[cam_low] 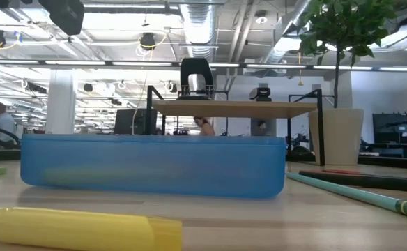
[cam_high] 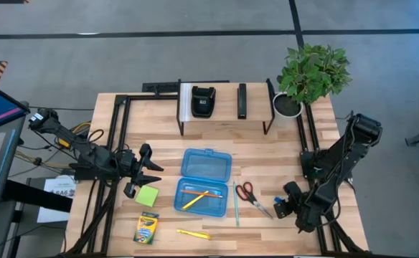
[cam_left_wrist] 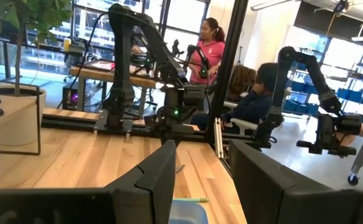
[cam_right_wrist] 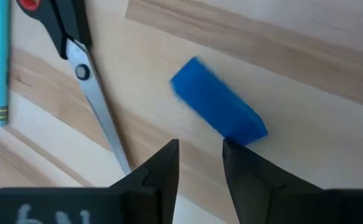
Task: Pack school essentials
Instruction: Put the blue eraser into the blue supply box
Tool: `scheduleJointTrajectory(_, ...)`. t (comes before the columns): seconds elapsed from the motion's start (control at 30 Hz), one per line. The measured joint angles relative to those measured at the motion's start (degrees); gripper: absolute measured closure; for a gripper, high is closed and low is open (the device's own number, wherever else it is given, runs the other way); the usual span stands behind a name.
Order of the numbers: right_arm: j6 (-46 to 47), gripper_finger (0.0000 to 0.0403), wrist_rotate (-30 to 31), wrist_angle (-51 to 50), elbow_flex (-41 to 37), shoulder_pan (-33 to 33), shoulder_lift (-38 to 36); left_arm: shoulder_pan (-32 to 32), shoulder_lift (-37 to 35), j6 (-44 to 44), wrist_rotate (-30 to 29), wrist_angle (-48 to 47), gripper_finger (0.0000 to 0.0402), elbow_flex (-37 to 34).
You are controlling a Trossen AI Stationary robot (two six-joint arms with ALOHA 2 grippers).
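An open translucent blue case [cam_high: 206, 179] lies mid-table and holds a yellow and an orange pencil [cam_high: 195, 196]. To its right lie red-handled scissors [cam_high: 249, 195] and a teal pencil [cam_high: 235, 204]. The green sticky-note pad [cam_high: 147, 196], crayon box [cam_high: 146, 228] and yellow highlighter [cam_high: 193, 233] lie on its left and near side. My right gripper [cam_right_wrist: 200, 155] is open and points down just over the blue eraser [cam_right_wrist: 219, 112], which lies flat on the table beside the scissors [cam_right_wrist: 82, 68]. My left gripper [cam_high: 151, 172] is open, level, beside the pad. My right gripper comes from above, and one fingertip [cam_right_wrist: 231, 149] stands at the eraser's end [cam_right_wrist: 250, 132]. I cannot tell whether it touches. The eraser lies flat on the wood, outside the gap between the fingers.
A black metal rack [cam_high: 227, 115] with black devices [cam_high: 203, 100] stands at the far side, and a potted plant [cam_high: 310, 72] at the far right corner. Black frame rails run along both table sides. Bare wood shows between the case and the rack.
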Motion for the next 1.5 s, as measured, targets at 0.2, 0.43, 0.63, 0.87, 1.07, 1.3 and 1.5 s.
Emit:
scheduleJointTrajectory(0.2,0.2,0.0255,-1.4,-0.4,-0.1,0.0,-0.5,0.0,0.0,0.0,0.0,0.0,0.0264,0.0)
scheduleJointTrajectory(0.43,0.5,0.0260,-2.2,-5.1,-0.2,0.0,-3.2,0.0,0.0,0.0,0.0,0.0,0.0264,0.0)
scheduleJointTrajectory(0.63,-3.7,0.0258,-2.4,-8.6,-0.2,-1.6,-4.0,0.0,0.0,0.0,0.0,0.0,0.0264,0.0)
scheduleJointTrajectory(0.87,-7.4,0.0249,-4.1,-3.7,-1.8,-3.2,-3.5,0.0,0.0,0.0,0.0,0.0,0.0264,0.0)
scheduleJointTrajectory(1.07,-7.2,0.0253,-4.0,1.0,-4.6,-3.3,-3.8,0.0,0.0,0.0,0.0,0.0,0.0264,0.0)
scheduleJointTrajectory(1.3,-8.4,0.0262,-3.5,3.3,-4.8,-3.3,-3.7,0.0,0.0,0.0,0.0,0.0,0.0264,0.0)
scheduleJointTrajectory(1.5,-8.5,0.0271,-3.2,4.7,-4.8,-3.3,-3.6,0.0,0.0,0.0,0.0,0.0,0.0264,0.0)
